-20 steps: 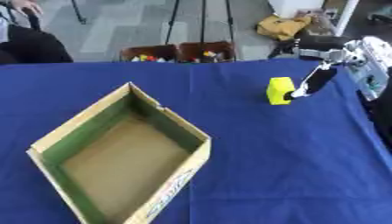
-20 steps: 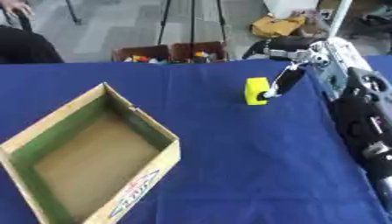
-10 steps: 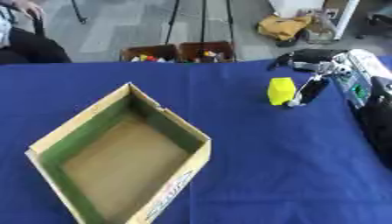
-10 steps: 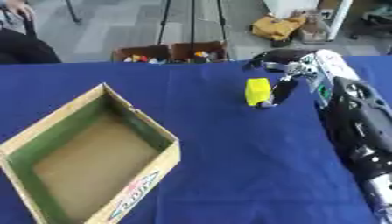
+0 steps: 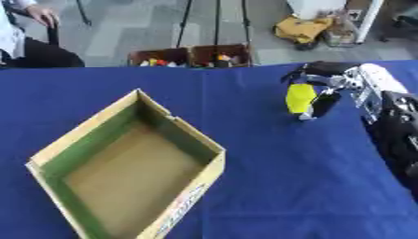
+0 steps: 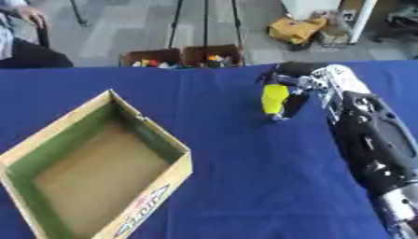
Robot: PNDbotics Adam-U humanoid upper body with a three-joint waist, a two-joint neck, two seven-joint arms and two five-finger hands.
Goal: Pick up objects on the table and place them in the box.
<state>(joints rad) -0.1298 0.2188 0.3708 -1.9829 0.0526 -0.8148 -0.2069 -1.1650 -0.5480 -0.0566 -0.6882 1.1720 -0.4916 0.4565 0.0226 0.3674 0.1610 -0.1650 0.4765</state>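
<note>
Yellow block point(image 5: 300, 98) within the robot's right hand point(image 5: 326, 86), still resting on the blue table point(image 5: 269, 172).

Fingers and thumb curl round the small block at the table's far right. An open cardboard box point(image 5: 122, 163) sits well apart, near left. Two bins of small objects point(image 5: 192, 56) stand beyond the far edge.

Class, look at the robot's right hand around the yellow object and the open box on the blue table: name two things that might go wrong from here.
1. The right hand curls over the yellow object with fingers above and thumb beside it; only part of the object is covered, so it may slip or tip when lifted.
2. The cardboard box sits well to the left, apart from the object; during that carry the object might drop onto the blue table or catch the box's raised near wall.
</note>
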